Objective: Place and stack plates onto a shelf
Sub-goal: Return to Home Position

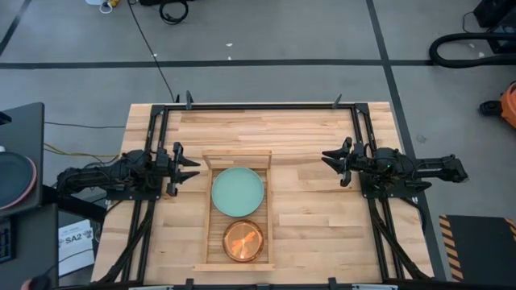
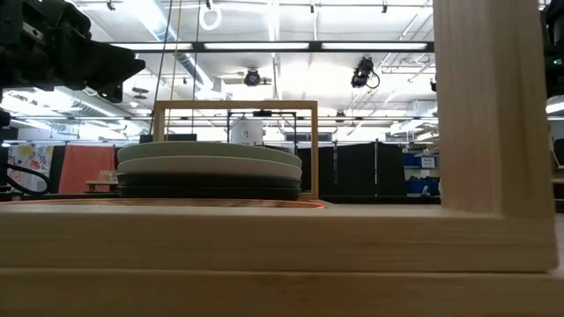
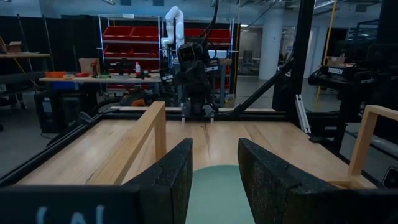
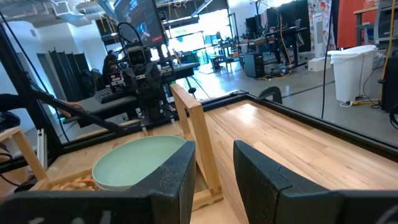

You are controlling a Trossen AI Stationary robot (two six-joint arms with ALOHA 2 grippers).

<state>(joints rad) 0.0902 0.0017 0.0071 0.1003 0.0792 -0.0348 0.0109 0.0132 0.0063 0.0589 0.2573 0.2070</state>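
The shelf (image 1: 208, 211), a light-wood tray with a raised rim, lies mid-table between my arms. In its far half stands a stack of larger plates (image 2: 210, 167) with a mint green plate (image 1: 238, 192) on top and darker ones beneath. In its near half lies a small orange translucent plate (image 1: 243, 241), flat on the slats. My left gripper (image 1: 193, 169) is open left of the shelf, fingers level and pointing at the stack (image 3: 217, 193). My right gripper (image 1: 326, 157) is open at the right, well clear of the shelf, facing the mint plate (image 4: 140, 162).
Black frame rails (image 1: 258, 105) run along the table's far edge and both sides. Upright wooden frame pieces (image 4: 199, 137) rise from the shelf's rim. Bare plank tabletop (image 1: 314, 209) lies between the shelf and the right arm.
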